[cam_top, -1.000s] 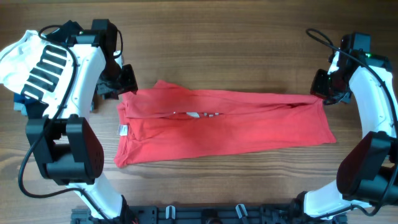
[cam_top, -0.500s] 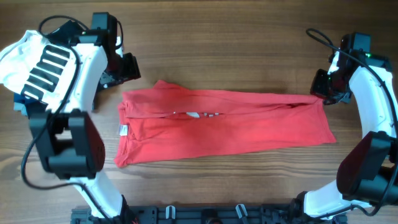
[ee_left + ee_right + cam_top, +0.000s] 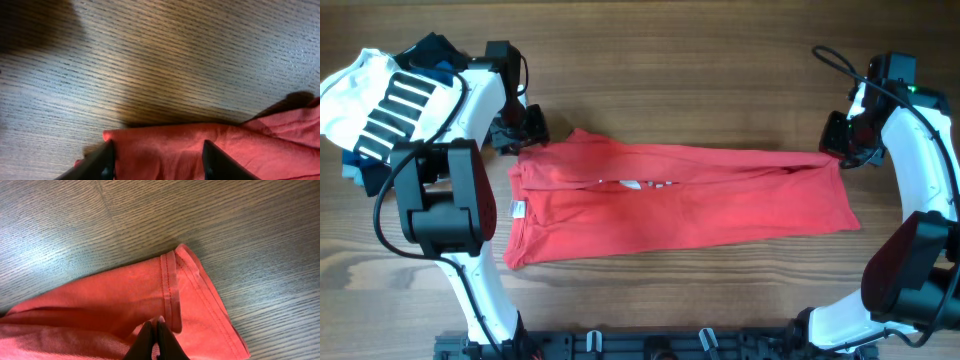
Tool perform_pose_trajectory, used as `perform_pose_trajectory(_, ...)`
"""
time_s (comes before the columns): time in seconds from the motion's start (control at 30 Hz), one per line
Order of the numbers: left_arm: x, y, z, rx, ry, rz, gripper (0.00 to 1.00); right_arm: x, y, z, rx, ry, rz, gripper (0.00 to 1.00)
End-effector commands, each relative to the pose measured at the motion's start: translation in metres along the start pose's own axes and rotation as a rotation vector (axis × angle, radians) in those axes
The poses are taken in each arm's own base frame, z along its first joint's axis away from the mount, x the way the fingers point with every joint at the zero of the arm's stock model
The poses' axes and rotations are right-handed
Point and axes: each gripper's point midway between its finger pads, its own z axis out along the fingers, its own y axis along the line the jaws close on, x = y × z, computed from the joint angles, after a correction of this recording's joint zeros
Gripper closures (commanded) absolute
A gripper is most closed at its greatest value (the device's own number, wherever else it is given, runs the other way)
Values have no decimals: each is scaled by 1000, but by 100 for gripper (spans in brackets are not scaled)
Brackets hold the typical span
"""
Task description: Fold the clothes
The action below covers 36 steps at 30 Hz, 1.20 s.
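Observation:
The red T-shirt (image 3: 680,205) lies folded lengthwise across the middle of the table, with a bit of white print (image 3: 642,184) showing in the fold seam. My left gripper (image 3: 525,135) is at its far-left corner. In the left wrist view the jaws (image 3: 159,161) are open and straddle the shirt's edge (image 3: 260,145). My right gripper (image 3: 840,152) is at the far-right corner. In the right wrist view its fingers (image 3: 157,339) are shut, pinching the shirt (image 3: 100,300) just beside the stitched hem.
A white garment with black stripes (image 3: 380,100) lies on navy and blue folded garments (image 3: 358,165) at the far left, behind the left arm. Bare wooden table (image 3: 670,90) surrounds the shirt. A black rail (image 3: 650,345) runs along the front edge.
My left gripper came down to the shirt's far-left corner. The right arm and the shirt have not moved.

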Motion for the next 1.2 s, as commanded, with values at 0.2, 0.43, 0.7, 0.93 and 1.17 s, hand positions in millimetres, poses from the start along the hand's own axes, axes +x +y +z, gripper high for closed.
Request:
perform_pose_trajectory(0.2,0,6,8,-20,11,-4,96,-3,-5,-7,21,-26,23,96)
perform_pose_trajectory(0.43,-19,-5,-28,30,-96,9,96,-3,-5,-7,21,-28,22,96)
perform_pose_trajectory(0.7,-27,-13,-108,95,-280,19,96,-5,-5,-7,20,-36,23,96)
perform_pose_trajectory(0.93,-16,-11,-109,89,-244,18,96,-5,-5,-7,20,-37,23,96)
perform_pose_trajectory(1.17,-17,-9,-109,80,-246,17,96,-5,-5,-7,20,-37,23,96)
